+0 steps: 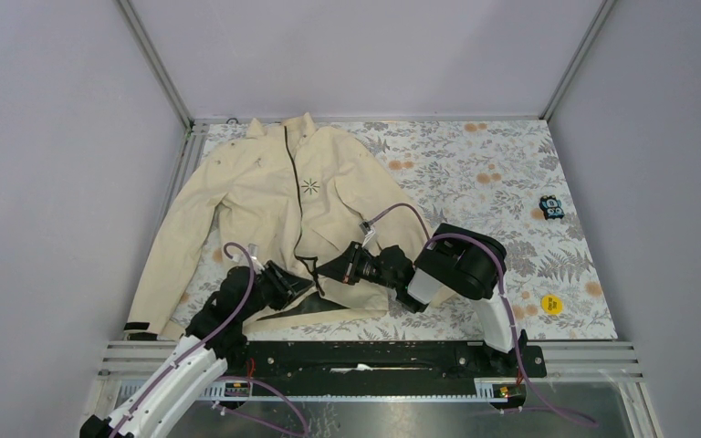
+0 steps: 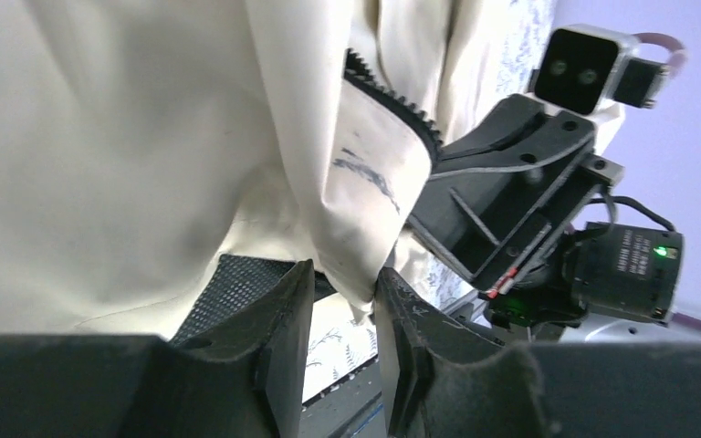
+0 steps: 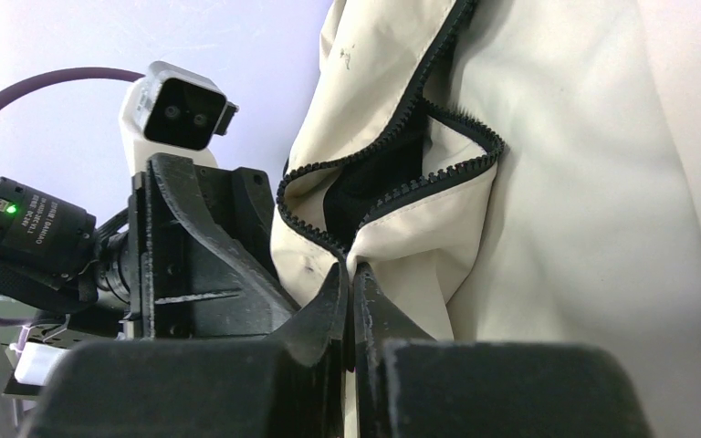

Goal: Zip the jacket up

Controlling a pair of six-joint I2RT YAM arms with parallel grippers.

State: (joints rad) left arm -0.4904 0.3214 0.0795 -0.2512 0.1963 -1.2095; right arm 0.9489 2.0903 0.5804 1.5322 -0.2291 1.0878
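The cream jacket (image 1: 265, 196) lies face up on the floral table, collar at the far side. Its dark zipper (image 1: 294, 182) is joined from the collar down to near the hem, where the two edges part. My right gripper (image 1: 333, 271) is shut on the zipper edge near the hem (image 3: 392, 205), with the toothed tape looping open just above the tips (image 3: 349, 269). My left gripper (image 1: 294, 285) is at the hem beside it. Its jaws (image 2: 345, 274) stand a little apart, closing on a hanging fabric corner (image 2: 356, 219). Dark mesh lining (image 2: 237, 283) shows below.
A small black and blue object (image 1: 550, 207) and a yellow disc (image 1: 551, 304) lie at the table's right. A black rail (image 1: 374, 356) runs along the near edge. The two wrists are close together, each seen in the other's view (image 2: 511, 201).
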